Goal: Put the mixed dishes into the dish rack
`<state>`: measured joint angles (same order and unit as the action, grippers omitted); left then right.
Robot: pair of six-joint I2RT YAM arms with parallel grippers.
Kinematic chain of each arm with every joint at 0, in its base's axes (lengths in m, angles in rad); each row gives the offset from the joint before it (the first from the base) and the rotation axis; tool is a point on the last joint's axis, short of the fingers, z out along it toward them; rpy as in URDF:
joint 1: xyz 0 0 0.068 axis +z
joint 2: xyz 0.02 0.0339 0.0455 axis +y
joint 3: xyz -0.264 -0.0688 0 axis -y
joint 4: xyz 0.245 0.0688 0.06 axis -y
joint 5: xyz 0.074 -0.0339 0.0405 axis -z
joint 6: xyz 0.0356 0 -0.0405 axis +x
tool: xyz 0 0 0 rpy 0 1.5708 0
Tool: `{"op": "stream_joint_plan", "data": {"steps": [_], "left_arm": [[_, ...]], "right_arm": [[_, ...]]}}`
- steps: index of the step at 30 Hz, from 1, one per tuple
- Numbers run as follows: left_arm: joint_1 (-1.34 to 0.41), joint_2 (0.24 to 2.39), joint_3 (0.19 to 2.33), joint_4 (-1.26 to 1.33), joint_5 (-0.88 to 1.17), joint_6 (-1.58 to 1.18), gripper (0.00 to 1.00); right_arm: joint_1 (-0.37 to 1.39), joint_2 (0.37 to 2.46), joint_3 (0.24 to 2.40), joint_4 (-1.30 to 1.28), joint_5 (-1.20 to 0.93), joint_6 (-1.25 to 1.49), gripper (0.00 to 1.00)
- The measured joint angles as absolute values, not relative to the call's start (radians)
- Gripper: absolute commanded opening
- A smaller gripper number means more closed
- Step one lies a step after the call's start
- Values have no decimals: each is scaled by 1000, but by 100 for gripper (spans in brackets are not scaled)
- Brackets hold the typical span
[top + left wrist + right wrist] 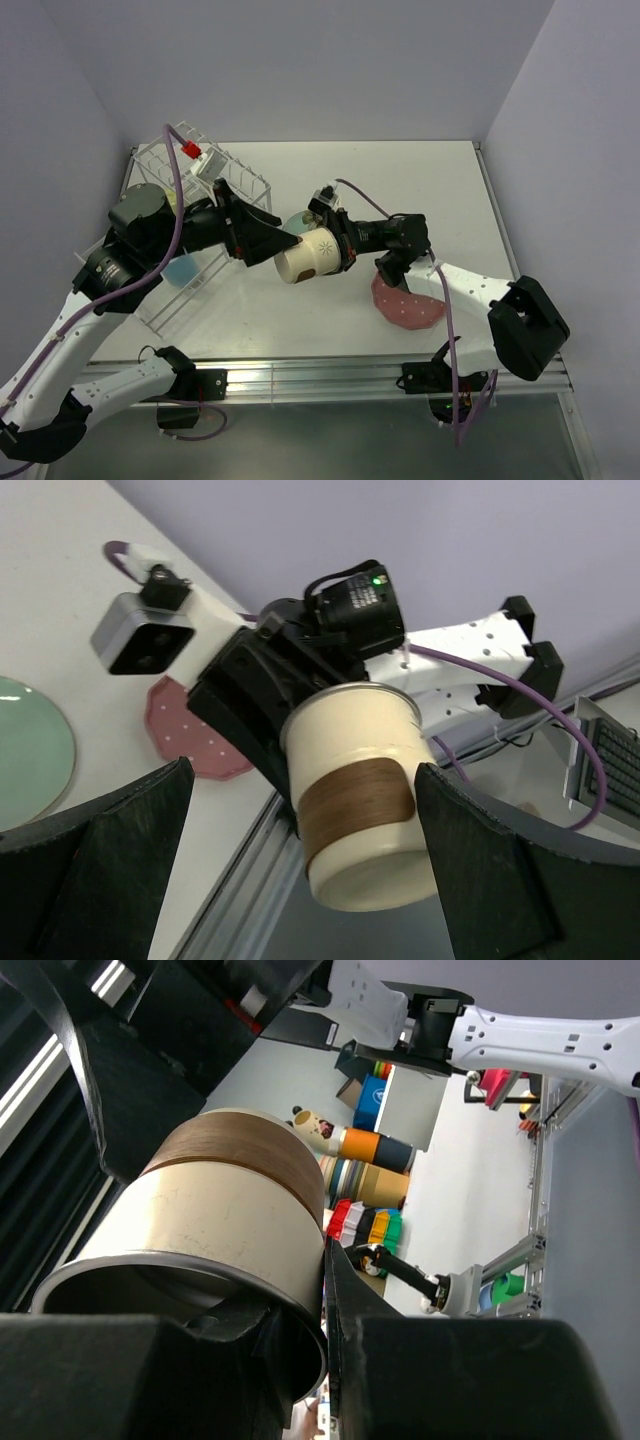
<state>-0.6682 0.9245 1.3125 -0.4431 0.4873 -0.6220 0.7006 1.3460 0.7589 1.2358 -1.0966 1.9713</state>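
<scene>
From above, the cream bowl [308, 256], a tall cylindrical vessel with a brown band round its middle, hangs on its side in the air over the middle of the white table [420, 180], its base turned toward the left arm. The right gripper [338, 246] has it by the rim end, while the left gripper [275, 240] points at its base with black fingers spread wide. Behind the left arm stands the white wire-frame dish rack [225, 170], with a light blue mug [183, 268] in its lower part. A mint-green plate [297, 222] shows only as a sliver behind the bowl, and a pink white-dotted plate [405, 305] lies flat on the table under the right arm. The left wrist view looks along the left gripper [300, 775]: its two black fingers [110, 860] stand fully apart on either side of the cream bowl [360, 790], the near one clear of it, the far one just beside it. The right gripper [265, 705] clamps the bowl's rim from behind; the mint-green plate [25, 750] and the pink white-dotted plate [190, 735] lie on the table [60, 600] beyond. In the right wrist view, the right gripper [300, 1355] pinches the wall of the cream bowl [220, 1220] at its rim, one finger inside and one outside.
</scene>
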Motion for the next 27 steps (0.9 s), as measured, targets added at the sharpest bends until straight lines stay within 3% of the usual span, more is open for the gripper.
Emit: {"op": "stream_joint_plan", "data": {"steps": [11,27], "left_arm": [[-745,923,1294,-398,522,-632,99],[-833,969,1291,-397,375,-630,96]], "right_arm": [[700,1417,799,1273,-1082,1997,0],[699,1417,896,1192,-1042,2000,0]]}}
